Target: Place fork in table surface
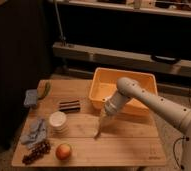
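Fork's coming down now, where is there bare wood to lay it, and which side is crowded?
The gripper hangs with the fork over the table surface, mid-board. Bare wood runs from there right, in front of the yellow bin. The left is crowded: white cup, apple, grapes, blue cloth.
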`<control>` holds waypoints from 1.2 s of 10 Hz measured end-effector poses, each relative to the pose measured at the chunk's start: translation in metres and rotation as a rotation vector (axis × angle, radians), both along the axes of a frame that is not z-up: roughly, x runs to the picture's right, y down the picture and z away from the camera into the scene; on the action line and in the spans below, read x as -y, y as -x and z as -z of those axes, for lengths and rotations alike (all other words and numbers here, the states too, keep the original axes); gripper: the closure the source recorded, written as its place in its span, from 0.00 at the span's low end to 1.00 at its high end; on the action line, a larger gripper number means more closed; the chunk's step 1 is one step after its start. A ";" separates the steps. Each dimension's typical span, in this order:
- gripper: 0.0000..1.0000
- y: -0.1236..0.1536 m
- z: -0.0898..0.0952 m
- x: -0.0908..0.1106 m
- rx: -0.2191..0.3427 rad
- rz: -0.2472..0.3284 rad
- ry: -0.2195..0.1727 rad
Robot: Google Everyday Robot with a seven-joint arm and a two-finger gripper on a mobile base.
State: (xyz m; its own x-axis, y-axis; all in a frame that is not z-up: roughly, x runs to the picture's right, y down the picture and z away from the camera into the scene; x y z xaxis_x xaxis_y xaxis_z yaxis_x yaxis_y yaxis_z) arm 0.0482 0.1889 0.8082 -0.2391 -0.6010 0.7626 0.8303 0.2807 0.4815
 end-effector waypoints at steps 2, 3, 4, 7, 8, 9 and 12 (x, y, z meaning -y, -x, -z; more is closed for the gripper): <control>1.00 0.000 0.012 -0.002 0.027 0.007 -0.003; 0.98 -0.001 0.027 0.000 0.040 0.024 0.005; 0.93 0.000 0.040 0.003 0.049 0.042 0.011; 0.62 0.006 0.062 0.003 0.050 0.111 0.061; 0.55 0.007 0.061 0.001 0.044 0.126 0.072; 0.42 0.008 0.054 -0.007 0.030 0.144 0.092; 0.20 0.008 0.048 -0.011 0.008 0.157 0.114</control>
